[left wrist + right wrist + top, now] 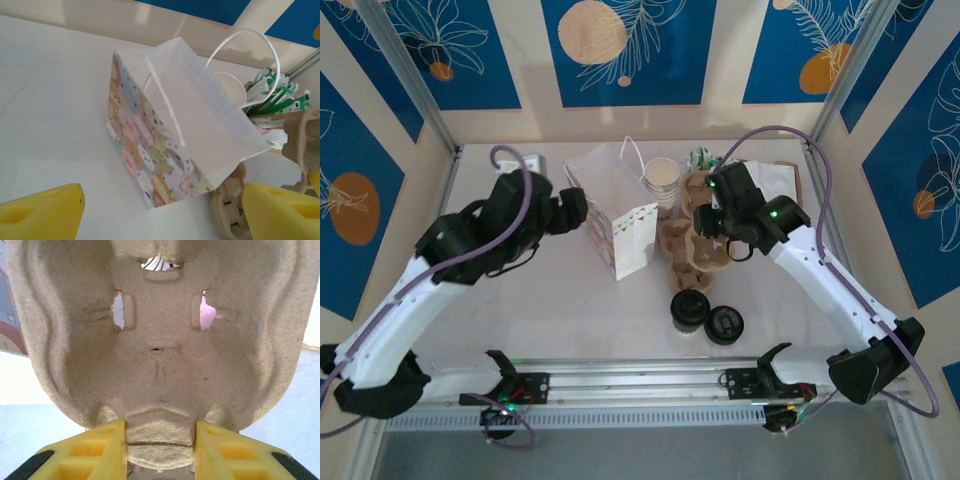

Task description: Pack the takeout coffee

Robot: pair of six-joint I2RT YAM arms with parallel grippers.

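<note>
The takeout coffee (688,310), a small cup under a round black lid, stands on the table in front of the arms. A pastel animal-print paper bag (620,235) (165,150) stands upright and open at the table's middle. My left gripper (580,207) (162,220) is open just left of the bag, with nothing between its yellow fingers (45,212). My right gripper (713,217) (160,450) is shut on the rim of a brown pulp cup carrier (685,240) (160,340), held tilted right of the bag.
A low black lid piece (724,324) lies right of the coffee. A stack of cream paper cups (662,180) stands behind the carrier, with green and white packets (275,95) beyond it. Walls close in the table's back and sides.
</note>
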